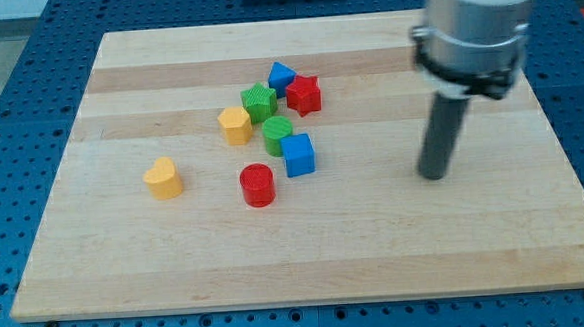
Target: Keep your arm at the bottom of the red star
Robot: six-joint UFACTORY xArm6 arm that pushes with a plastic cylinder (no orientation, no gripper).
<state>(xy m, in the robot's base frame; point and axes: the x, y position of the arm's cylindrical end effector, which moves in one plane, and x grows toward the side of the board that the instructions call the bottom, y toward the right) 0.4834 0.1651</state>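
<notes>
Your arm carries no jaws at all, so there is nothing to report as apart or clamped: it ends in a straight dark rod, and my tip rests on the worktop toward the view's right, touching no block. The block nearest my tip is the blue cube, well apart from it to the view's left. The red star, the block you care about, sits farther off, up and to the left of my tip, at the upper right of the cluster; my tip is therefore to the star's lower right and not directly below it. You will see a smaller blue block, its shape hard to make out, just beside the star at its upper left, and a green star just to the left of the red one. Below those, a green cylinder stands touching the blue cube's upper left corner. A yellow block with several flat sides lies left of the green ones, a red cylinder stands below the cluster, and a yellow heart sits alone farther to the view's left.
</notes>
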